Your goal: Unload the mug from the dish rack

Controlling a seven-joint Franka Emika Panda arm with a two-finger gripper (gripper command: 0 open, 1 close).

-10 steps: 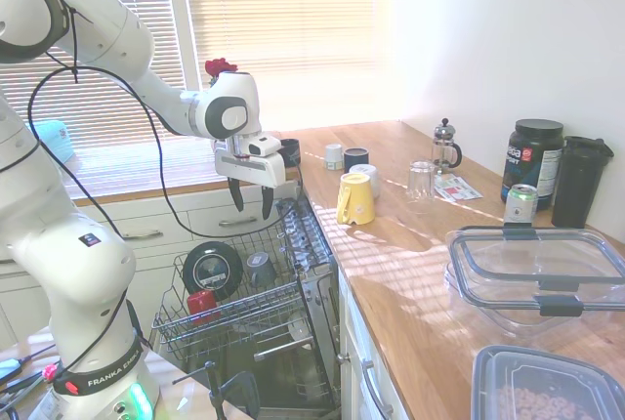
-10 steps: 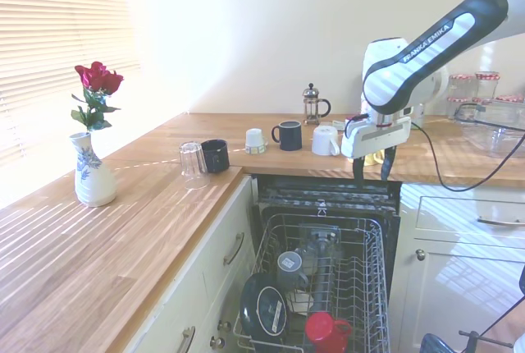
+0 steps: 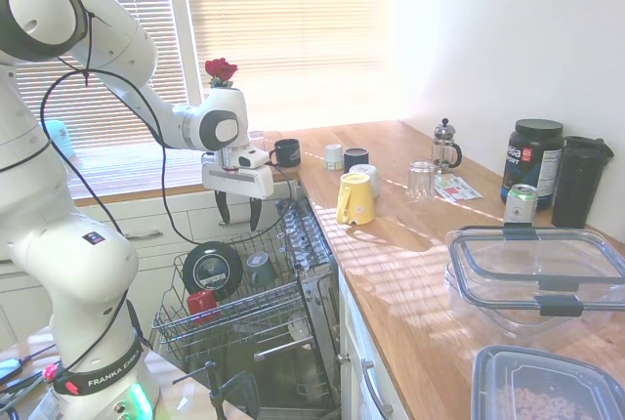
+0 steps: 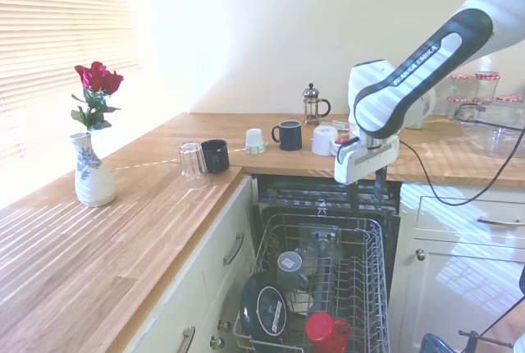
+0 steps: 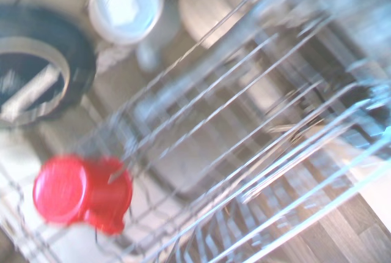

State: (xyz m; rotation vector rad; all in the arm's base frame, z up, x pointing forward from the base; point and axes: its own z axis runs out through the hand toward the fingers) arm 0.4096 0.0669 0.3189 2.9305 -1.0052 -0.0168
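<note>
- Since the earlier frame, the gripper (image 3: 238, 212) is sitting lower and further over the dish rack (image 3: 283, 288); the arm is leaning deeper toward the rack's far end.
- Gripper fingers are pointing straight down, spread apart and holding nothing, hanging above the rack's far rim without touching it.
- The mug (image 3: 202, 302), small and glossy red, is resting in the rack at its near end, in the same place as before, well apart from the gripper.
- In the second exterior view, the mug (image 4: 327, 332) is lying at the near front edge of the dish rack (image 4: 373, 271), just beside a round black dish (image 4: 264, 307).
- A grey cup (image 3: 260, 269) is standing further in along the rack, between the black dish and the far rim.
- In the wrist view, the mug (image 5: 83, 192) is showing as a blurred red shape behind the rack wires, with a pale cup (image 5: 126, 5) beyond it.
- On the wooden tabletop (image 3: 410, 273) to the right of the rack, a yellow mug (image 3: 355, 199) is standing, untouched.
</note>
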